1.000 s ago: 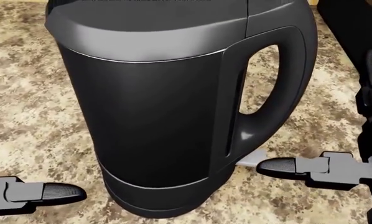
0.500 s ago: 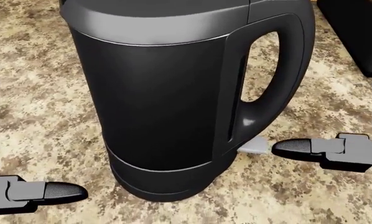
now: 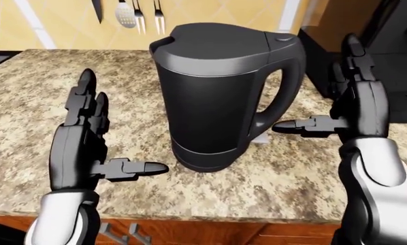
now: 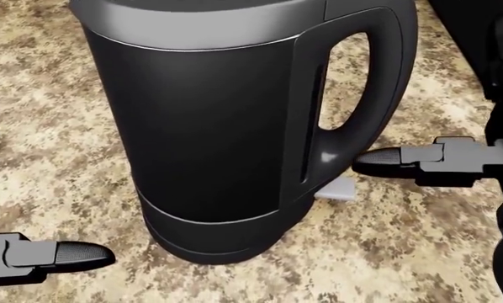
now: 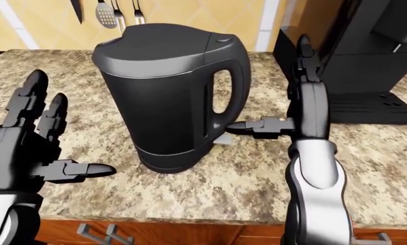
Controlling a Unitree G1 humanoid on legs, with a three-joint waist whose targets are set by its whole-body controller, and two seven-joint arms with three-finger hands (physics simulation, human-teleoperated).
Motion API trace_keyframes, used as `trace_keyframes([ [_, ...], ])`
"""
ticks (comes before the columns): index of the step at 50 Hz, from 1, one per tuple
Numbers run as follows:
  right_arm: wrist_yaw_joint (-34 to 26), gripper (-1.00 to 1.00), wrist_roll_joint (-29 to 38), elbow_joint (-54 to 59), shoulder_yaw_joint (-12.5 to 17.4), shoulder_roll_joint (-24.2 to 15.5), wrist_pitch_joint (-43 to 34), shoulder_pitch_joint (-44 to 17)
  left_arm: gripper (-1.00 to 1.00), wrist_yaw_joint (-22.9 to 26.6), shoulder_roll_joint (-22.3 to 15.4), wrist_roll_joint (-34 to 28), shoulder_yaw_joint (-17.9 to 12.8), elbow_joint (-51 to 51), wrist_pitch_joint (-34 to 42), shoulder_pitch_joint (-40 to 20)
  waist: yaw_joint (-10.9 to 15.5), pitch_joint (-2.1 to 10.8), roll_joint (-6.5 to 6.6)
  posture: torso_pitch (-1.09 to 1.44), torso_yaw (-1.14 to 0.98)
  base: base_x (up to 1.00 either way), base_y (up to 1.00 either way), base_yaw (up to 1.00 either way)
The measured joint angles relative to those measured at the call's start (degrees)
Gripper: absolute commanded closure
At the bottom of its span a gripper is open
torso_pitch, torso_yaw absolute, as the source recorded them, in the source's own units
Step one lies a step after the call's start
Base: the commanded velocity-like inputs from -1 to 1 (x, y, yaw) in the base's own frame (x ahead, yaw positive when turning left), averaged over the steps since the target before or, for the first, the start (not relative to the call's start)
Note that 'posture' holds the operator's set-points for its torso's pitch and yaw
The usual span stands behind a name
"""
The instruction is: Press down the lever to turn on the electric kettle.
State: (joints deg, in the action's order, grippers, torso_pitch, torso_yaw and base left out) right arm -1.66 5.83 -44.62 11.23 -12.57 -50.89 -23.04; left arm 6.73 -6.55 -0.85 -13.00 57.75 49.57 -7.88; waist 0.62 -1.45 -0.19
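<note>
A black electric kettle (image 3: 217, 92) stands upright on the speckled granite counter (image 3: 26, 117), its handle to the right. Its small grey lever (image 4: 340, 187) sticks out at the foot of the handle, low near the counter. My right hand (image 3: 339, 102) is open to the right of the handle, fingers pointing up; its thumb tip (image 4: 378, 161) hangs just above and to the right of the lever, apart from it. My left hand (image 3: 88, 138) is open and empty to the left of the kettle, thumb (image 4: 79, 254) pointing toward the kettle's base.
A black coffee machine (image 5: 374, 56) stands on the counter to the right of my right hand. Knives and utensils (image 3: 132, 13) hang on the yellow wall above the kettle. The counter edge and wooden cabinet fronts (image 3: 190, 232) run along the bottom.
In the head view my right thumb has risen and moved slightly left, now above the lever instead of level with it. The whole picture shifts a little, so the camera has moved.
</note>
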Motion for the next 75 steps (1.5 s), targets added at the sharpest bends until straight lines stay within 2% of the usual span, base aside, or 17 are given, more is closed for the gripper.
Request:
trace_keyframes([
  [27,-1.6,-1.0,3.5,4.2,-0.9,3.0,7.0,6.3,-1.0,-0.1,-0.1,0.0,0.1,0.0,0.1,0.2,-0.1,0.18,0.02,0.0,0.0,0.0,0.0,0.0],
  [36,-1.9,-1.0,5.0,6.4,-1.5,2.8,8.5,5.4,-1.0,0.0,0.1,-0.1,0.2,-0.4,-0.4,0.5,-0.1,0.27,-0.02,0.0,0.0,0.0,0.0,0.0],
  [55,-1.8,-1.0,7.8,4.7,-2.1,3.2,4.5,4.6,-1.0,0.1,0.4,-0.2,0.3,-0.7,-1.3,1.2,-0.1,0.18,0.15,0.0,0.0,0.0,0.0,0.0],
  [63,-1.4,-1.0,8.6,8.7,-2.8,2.9,8.1,3.1,-1.0,0.1,0.5,-0.2,0.4,-0.8,-1.6,1.3,-0.3,0.34,0.17,0.0,0.0,0.0,0.0,0.0],
  [75,0.9,-1.0,16.5,13.3,-5.6,4.4,9.1,1.6,-1.0,0.1,0.6,-0.4,0.3,-0.5,-1.7,1.6,-0.2,-0.04,0.27,0.0,0.0,0.0,0.0,0.0],
])
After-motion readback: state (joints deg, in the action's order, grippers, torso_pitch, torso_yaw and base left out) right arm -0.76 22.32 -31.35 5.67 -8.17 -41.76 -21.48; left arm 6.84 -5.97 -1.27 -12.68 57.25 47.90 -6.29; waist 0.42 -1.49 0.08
